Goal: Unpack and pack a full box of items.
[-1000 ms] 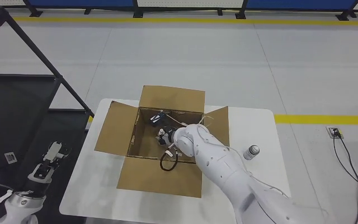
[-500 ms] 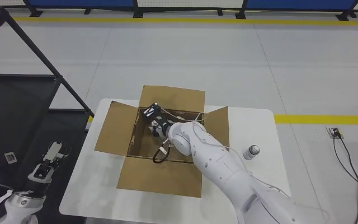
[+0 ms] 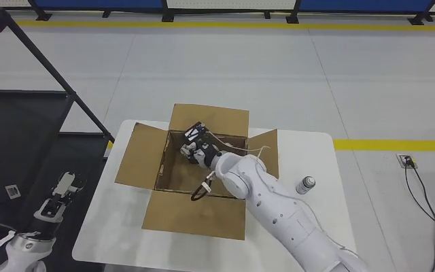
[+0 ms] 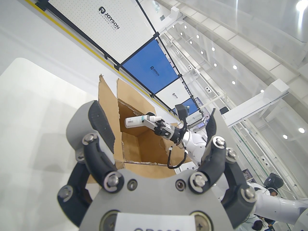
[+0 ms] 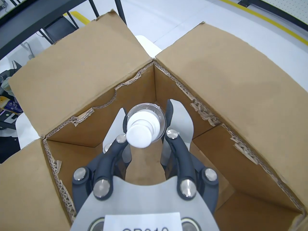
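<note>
Above the open cardboard box [image 3: 139,158], the right gripper [image 5: 146,112] clamps a white-capped bottle [image 5: 144,128] near its cap; a slack hold could drop it, or a low swing could snag the cardboard. The left gripper [image 4: 154,112] hangs wide open.

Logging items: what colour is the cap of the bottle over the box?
White. The bottle cap shows best in the right wrist view.
</note>
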{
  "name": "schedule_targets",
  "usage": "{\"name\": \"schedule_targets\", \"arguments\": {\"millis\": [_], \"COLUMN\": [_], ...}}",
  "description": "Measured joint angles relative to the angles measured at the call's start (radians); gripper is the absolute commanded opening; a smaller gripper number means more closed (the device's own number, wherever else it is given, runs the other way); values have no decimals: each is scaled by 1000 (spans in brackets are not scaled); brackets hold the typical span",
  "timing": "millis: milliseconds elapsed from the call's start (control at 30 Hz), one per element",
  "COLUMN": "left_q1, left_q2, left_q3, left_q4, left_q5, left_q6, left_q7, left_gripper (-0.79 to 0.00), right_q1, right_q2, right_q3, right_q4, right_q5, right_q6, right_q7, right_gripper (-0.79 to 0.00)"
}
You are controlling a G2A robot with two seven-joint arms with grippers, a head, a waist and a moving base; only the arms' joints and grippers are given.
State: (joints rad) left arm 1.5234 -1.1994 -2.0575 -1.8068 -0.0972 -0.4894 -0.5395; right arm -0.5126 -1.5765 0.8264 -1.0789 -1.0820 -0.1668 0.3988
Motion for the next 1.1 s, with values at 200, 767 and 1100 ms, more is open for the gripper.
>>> {"name": "schedule_targets", "arguments": {"millis": [200,767,1100], "left_q1": [0,0,0], "left_q2": [0,0,0], "left_q3": [0,0,0], "left_q4": [0,0,0], "left_q5": [0,0,0], "left_q6": [0,0,0], "left_q7": [0,0,0], "left_gripper": [0,0,0], "right_q1": [-184,-1010,-1317], "right_q2": [68,171,183], "right_q3": [157,607,789], "right_q4": [-295,-1134,-1144], "right_q5": [-82,-272,-119], "right_q6": [-37,63,60], "right_q7": [72,-103,-171], "right_gripper": [-785,-785,-785]}}
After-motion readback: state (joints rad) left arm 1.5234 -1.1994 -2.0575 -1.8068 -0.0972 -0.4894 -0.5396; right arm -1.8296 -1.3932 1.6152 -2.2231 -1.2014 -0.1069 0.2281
